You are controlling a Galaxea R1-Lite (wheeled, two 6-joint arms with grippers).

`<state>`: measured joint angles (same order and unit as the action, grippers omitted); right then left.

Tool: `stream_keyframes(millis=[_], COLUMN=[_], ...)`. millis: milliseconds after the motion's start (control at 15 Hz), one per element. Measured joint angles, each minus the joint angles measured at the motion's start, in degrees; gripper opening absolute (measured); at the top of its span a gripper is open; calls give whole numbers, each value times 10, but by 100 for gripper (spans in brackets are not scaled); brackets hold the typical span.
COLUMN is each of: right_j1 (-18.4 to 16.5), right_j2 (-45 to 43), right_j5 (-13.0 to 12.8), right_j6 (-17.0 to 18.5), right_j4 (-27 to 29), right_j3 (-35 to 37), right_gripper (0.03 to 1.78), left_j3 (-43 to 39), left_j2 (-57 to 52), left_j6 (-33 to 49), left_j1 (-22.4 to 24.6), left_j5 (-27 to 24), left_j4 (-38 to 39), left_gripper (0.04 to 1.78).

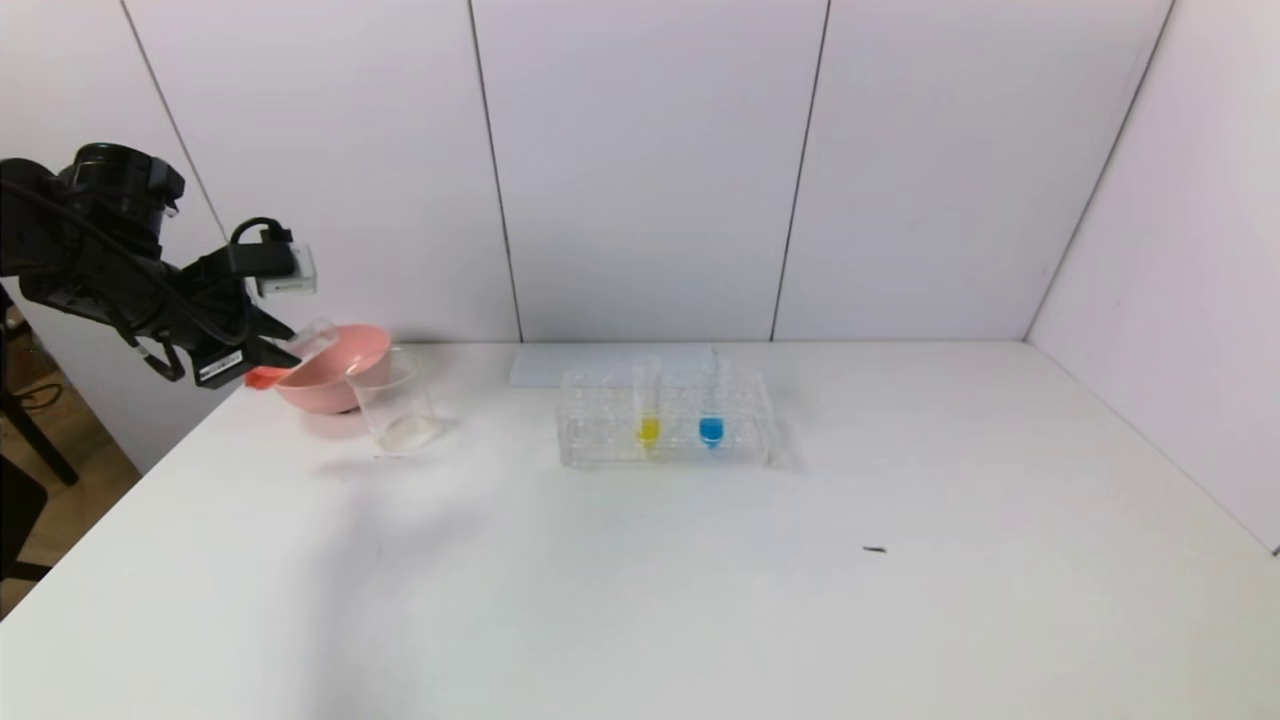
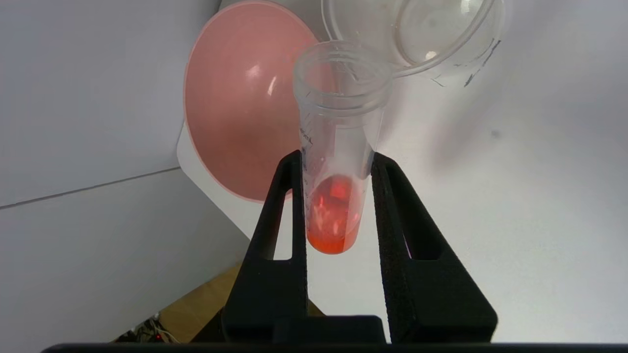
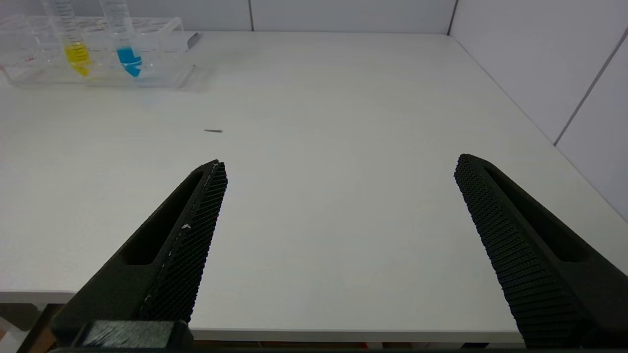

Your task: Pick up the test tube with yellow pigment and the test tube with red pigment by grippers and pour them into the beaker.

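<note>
White worktop (image 1: 700, 580): left gripper (image 2: 337, 162) fingers clamp the red test tube (image 2: 338, 166) beside the pink bowl (image 2: 235, 108); tip its mouth slowly over the beaker (image 1: 398, 405). Right gripper (image 3: 338, 171) fingers spread, idle.

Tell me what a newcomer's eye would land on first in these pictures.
First, the left gripper at the table's far left, shut on the test tube with red pigment, which is tilted with its mouth toward the pink bowl and the beaker. Next, the yellow tube and blue tube standing in the clear rack mid-table. The right gripper hangs open near the table's front edge.
</note>
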<state>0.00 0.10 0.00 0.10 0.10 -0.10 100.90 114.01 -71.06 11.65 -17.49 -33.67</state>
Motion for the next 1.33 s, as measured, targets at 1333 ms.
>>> stream_keyframes(millis=[1333], right_j1=[0], right_j2=[0], right_j5=[0], right_j6=[0], right_j4=[0], right_j3=[0], right_gripper=[170], left_j3=[75], left_j2=[37], left_j6=[-45], left_j1=[-28], left_j5=[60], left_j4=[-64], left_gripper=[44])
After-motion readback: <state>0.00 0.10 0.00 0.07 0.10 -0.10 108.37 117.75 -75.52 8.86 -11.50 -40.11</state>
